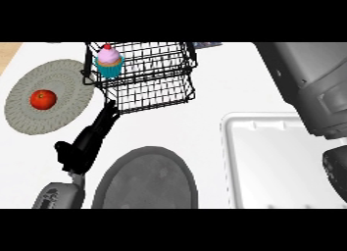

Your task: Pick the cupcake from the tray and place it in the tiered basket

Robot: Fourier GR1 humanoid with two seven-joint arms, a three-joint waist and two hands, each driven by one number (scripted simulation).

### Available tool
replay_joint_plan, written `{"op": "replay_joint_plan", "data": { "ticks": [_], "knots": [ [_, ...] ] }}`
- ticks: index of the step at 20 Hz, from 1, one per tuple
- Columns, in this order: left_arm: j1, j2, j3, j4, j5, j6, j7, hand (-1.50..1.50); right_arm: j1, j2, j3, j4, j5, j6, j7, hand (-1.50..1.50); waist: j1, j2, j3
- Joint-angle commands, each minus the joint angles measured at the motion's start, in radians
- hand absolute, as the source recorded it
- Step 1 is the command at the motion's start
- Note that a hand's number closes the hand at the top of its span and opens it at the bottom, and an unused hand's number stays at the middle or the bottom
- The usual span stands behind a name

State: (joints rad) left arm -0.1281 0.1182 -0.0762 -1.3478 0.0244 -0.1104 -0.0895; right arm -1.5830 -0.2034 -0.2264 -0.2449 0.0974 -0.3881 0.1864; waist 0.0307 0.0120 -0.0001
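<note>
6 o'clock: dark plate (144,179). 4 o'clock: white tray (263,166); my right hand (341,172), state unclear. 8 o'clock: my left hand (86,142) open, fingers (108,115) straight. 10 o'clock: patterned plate (21,105) holding red fruit (43,99). 11 o'clock: cupcake (108,62) inside tiered basket (158,93).

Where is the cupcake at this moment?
In the head view, the cupcake is at upper left, in the left end of the basket, right of the plate with the red fruit.
</note>
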Motion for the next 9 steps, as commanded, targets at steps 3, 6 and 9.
{"op": "replay_joint_plan", "data": {
  "ticks": [3, 6, 9],
  "knots": [
    [-0.003, -0.006, 0.002, 0.007, -0.019, 0.018, -0.018, 0.0, 0.138, -0.182, -0.088, -0.065, -0.081, 0.128, -0.127, -1.5, -0.019, -0.002, 0.001],
    [0.009, -0.017, 0.0, 0.005, -0.012, 0.014, -0.012, 0.0, 0.217, -0.237, -0.09, -0.07, -0.085, 0.214, -0.166, -1.5, -0.018, -0.005, 0.0],
    [-0.014, -0.015, 0.002, 0.001, -0.014, 0.013, 0.0, 0.0, 0.256, -0.359, -0.092, -0.047, -0.086, 0.376, -0.171, -1.5, -0.015, -0.001, 0.001]
  ]
}}
